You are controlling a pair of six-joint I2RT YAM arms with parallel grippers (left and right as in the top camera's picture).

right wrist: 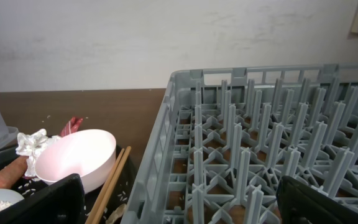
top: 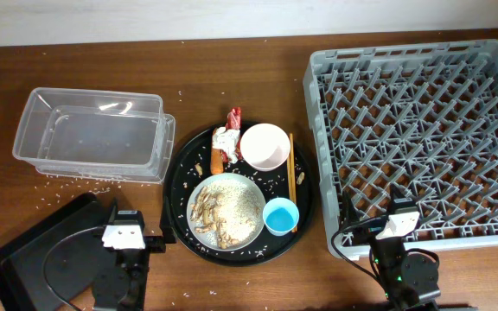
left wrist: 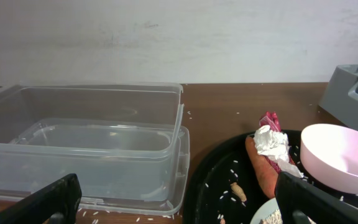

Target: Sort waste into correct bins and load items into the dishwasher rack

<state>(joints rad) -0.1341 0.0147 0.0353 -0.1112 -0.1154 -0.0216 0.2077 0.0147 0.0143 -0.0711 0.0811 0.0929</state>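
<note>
Brown wood formed the table [top: 232,52], backed by a plain white wall [left wrist: 179,37], with stray white grains scattered over the boards.

The left pincer [left wrist: 179,204] was released, its black fingers [left wrist: 42,202] spread to the lower corners of its wrist view and holding nothing. Beneath and to the left of that arm lay the flat black tray [top: 24,259]. Just ahead and to the left stood the clear tub [left wrist: 92,93], rectangular, see-through, seated on a matching lid. Ahead and to the right sat the round black tray [top: 180,186], carrying the waste and the dishes. On its nearer part lay the pale plate [top: 252,187], heaped with beige rice [top: 232,207] and brown scraps. Beyond that were the orange carrot [left wrist: 263,171] and the crumpled red-and-white wrapper [left wrist: 272,140], touching each other.

The right pincer [right wrist: 179,200] was likewise released and bare. Directly ahead of it and to its right spread the grey rack [right wrist: 160,143], a square crate full of upright pegs. To its left, on the round tray, stood the white bowl [right wrist: 76,155], upright, with the thin brown chopsticks [right wrist: 110,180] lying between bowl and rack. The small light-blue cup [top: 281,215] stood nearer that pincer, beside the plate.
</note>
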